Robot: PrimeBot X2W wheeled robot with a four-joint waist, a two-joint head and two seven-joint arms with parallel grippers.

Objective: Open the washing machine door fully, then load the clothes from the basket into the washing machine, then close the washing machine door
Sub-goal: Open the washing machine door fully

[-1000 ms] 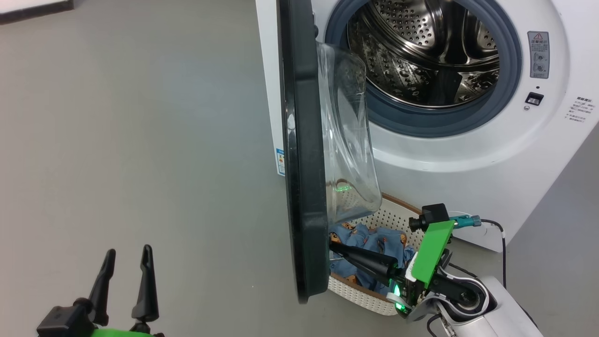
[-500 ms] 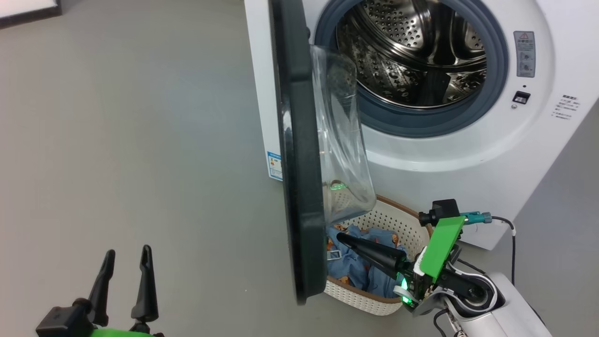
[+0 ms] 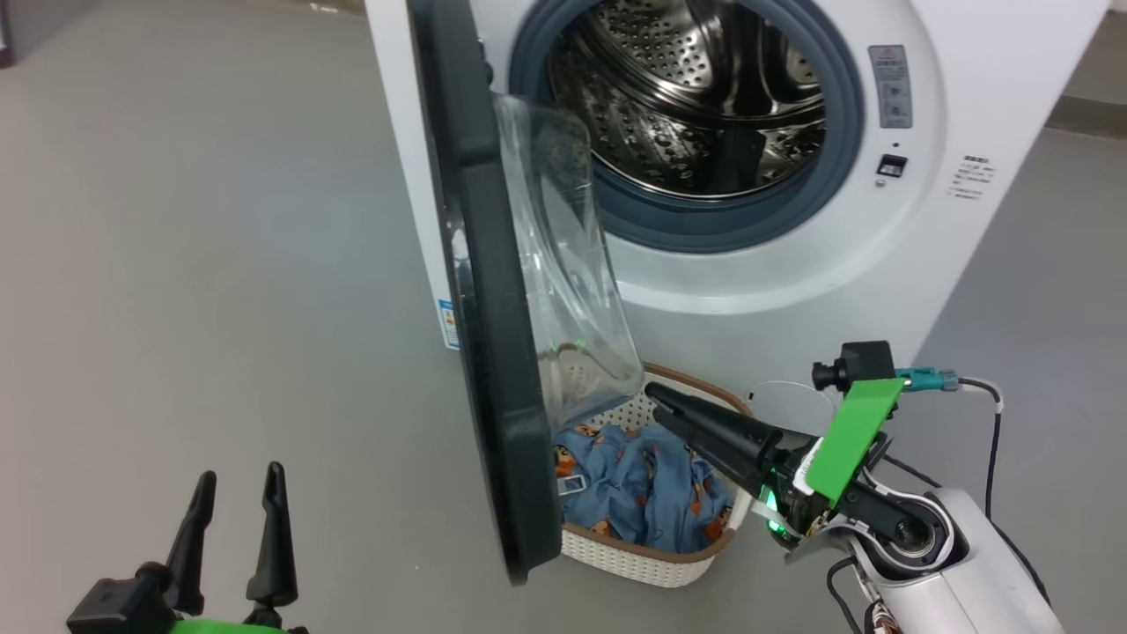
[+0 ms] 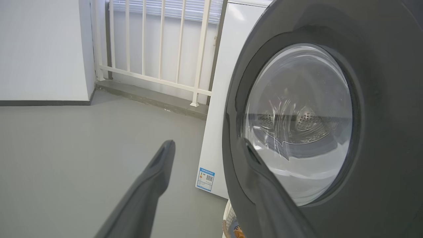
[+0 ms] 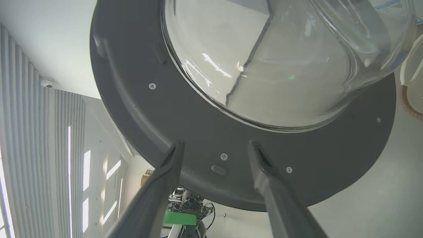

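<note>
The white washing machine [image 3: 748, 282] shows its steel drum, and the washing machine door [image 3: 480, 335] stands swung out, edge-on to my head view. Beneath the door's glass bowl [image 3: 563, 264] sits the basket [image 3: 647, 563], holding light blue clothes [image 3: 643, 489]. My right gripper [image 3: 656, 401] hovers over the basket's back rim, close to the bowl's lower edge. Seen from its wrist, the right gripper [image 5: 215, 145] is open and empty, facing the door's inner rim [image 5: 132, 115]. The left gripper [image 3: 236, 484] is open at the lower left; from its wrist, the left gripper [image 4: 207, 143] faces the door's outer side [image 4: 380, 99].
Grey floor [image 3: 194, 264] spreads to the left of the machine. A white railing [image 4: 148, 49] and a wall stand behind it. A cable [image 3: 990, 414] runs from my right wrist past the machine's lower corner.
The head camera has swung, so the scene sits further left. My right gripper has drawn back from the door's lower rim towards the glass bowl and has gone from shut to open.
</note>
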